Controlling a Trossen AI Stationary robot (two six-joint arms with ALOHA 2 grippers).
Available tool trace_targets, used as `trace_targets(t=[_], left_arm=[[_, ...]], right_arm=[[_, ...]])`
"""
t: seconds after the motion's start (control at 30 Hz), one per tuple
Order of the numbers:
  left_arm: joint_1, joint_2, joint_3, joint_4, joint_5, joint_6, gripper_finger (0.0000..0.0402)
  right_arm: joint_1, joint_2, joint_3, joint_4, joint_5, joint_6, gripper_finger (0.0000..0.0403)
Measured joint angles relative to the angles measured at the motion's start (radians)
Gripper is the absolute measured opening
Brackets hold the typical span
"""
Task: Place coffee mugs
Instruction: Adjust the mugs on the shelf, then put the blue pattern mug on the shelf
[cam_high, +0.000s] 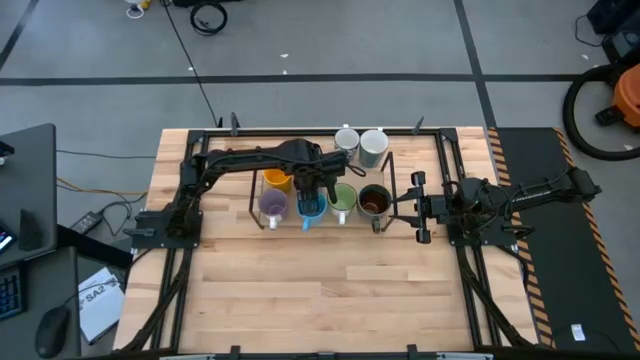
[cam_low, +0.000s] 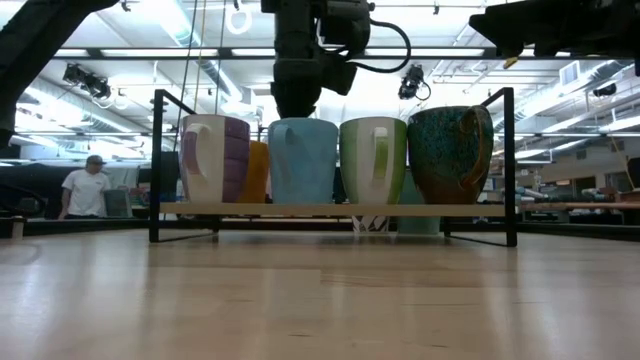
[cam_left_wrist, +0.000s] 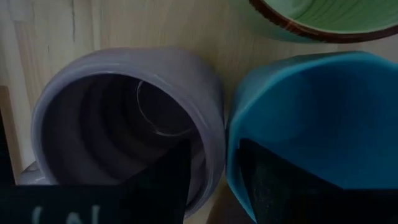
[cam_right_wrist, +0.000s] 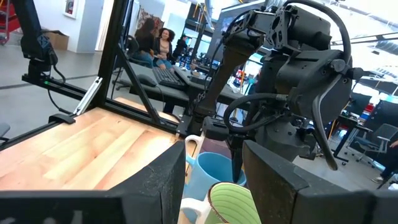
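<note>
A black wire rack (cam_low: 330, 210) carries a front row of upright mugs: lavender (cam_low: 215, 160), blue (cam_low: 303, 160), light green (cam_low: 372, 160) and dark brown-black (cam_low: 450, 155). An orange mug (cam_high: 278, 181) stands behind the lavender one. The white patterned mug (cam_high: 347, 139) and the pale grey-white mug (cam_high: 373, 147) stand on the table beyond the rack. My left gripper (cam_high: 312, 190) points down over the blue mug's rim, partly closed. My right gripper (cam_high: 410, 205) waits open and level, right of the dark mug. Only one lavender mug shows. My left gripper (cam_left_wrist: 214, 162) comes from above at the blue mug's rim on its lavender-mug side (cam_left_wrist: 231, 155). One finger (cam_left_wrist: 273, 186) is over the mug's hollow and the other (cam_left_wrist: 165, 180) is outside it. A gap shows beside the wall, and I cannot tell whether either finger touches it. The mug stands upright on the rack.
The rack's upright end frames (cam_low: 510, 165) rise at both ends of the mug row. The left arm (cam_right_wrist: 280, 93) stretches across the rack's far side. Bare wooden table (cam_high: 320, 290) lies on the near side. People show in the room beyond the table.
</note>
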Motion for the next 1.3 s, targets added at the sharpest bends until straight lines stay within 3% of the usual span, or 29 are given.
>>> trace_targets(t=[0.43, 0.93, 1.3], left_arm=[[0.000, 0.000, 0.000, 0.000, 0.000, -0.002, 0.0145], [-0.001, -0.003, 0.028, -0.019, 0.001, -0.004, 0.0242], [-0.002, -0.057, 0.028, -0.011, 0.002, -0.010, 0.0250]], right_arm=[[0.000, 0.000, 0.000, 0.000, 0.000, 0.000, 0.0166], [0.000, 0.000, 0.000, 0.003, 0.000, 0.000, 0.0166], [0.000, 0.000, 0.000, 0.005, 0.000, -0.001, 0.0166]])
